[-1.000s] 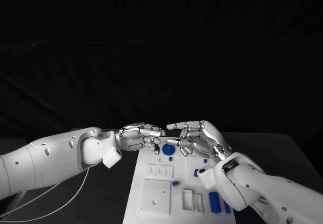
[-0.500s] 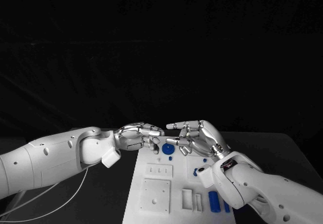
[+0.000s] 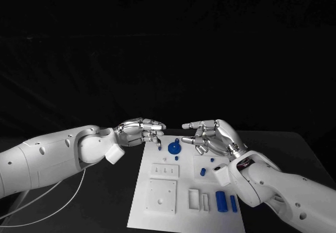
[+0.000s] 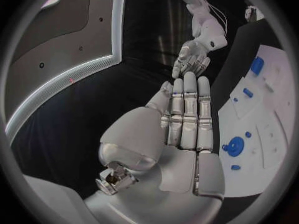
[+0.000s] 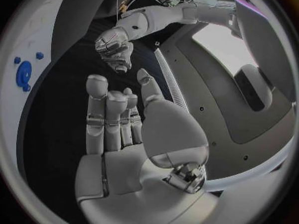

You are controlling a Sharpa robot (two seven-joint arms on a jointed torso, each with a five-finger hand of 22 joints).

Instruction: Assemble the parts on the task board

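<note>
The white task board [image 3: 162,213] lies in the middle of the table. A round blue part [image 3: 174,148] sits near its far end, with small blue pieces [image 3: 203,171] around it and two blue cylinders [image 3: 220,200] near its right edge. My left hand [image 3: 142,132] hovers over the board's far left corner, its fingers [image 4: 186,109] stretched out side by side and nothing in them. My right hand [image 3: 210,138] hovers over the far right part, fingers [image 5: 109,119] spread, holding nothing. The round part [image 4: 234,146] and the board [image 4: 274,134] also show beside my left palm.
Several rectangular recesses and a square white plate [image 3: 162,196] mark the board's near half. A thin white cable [image 3: 70,187] hangs under my left arm. In the right wrist view the left hand [image 5: 115,47] faces my right hand [image 5: 124,129] beside the board [image 5: 37,40].
The camera has shifted, showing more of the board. The two hands, whose fingertips were almost touching, have drawn a little apart.
</note>
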